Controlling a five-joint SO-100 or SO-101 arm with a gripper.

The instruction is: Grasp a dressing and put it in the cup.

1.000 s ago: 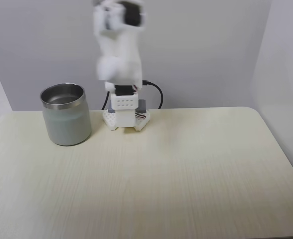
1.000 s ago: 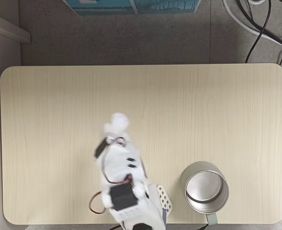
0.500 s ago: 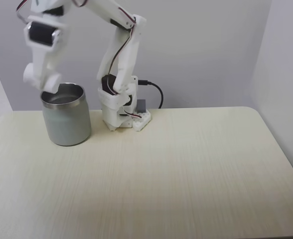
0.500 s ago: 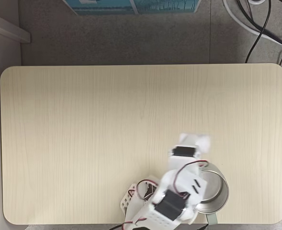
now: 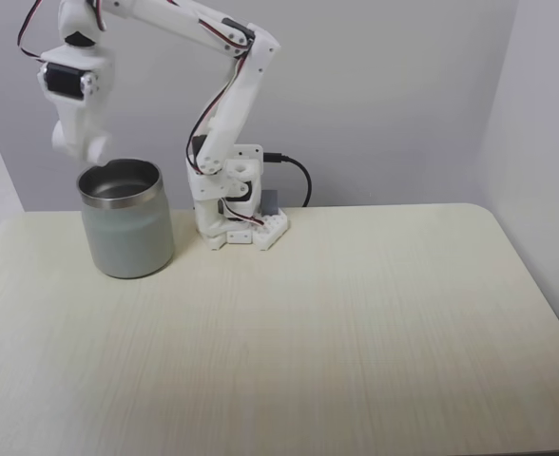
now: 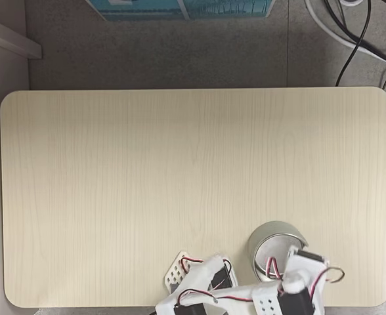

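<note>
Gripper over the cup mouth, ready to drop the dressing

In the front fixed view the gripper hangs just above the cup rim at about 10 o'clock of its mouth; in the top-down fixed view the arm covers the cup's 5 o'clock half. I cannot tell whether the claw is released or clenched, and the dressing cannot be made out among the white plastic; it may sit in the jaws or already lie inside the cup. My judgement: to finish well, centre the jaws over the steel interior instead of the rim edge, keep low enough that the soft roll cannot bounce out, then release and lift straight up so the fingers do not tip the cup on the table. No readable brand, label or writing appears anywhere
</note>
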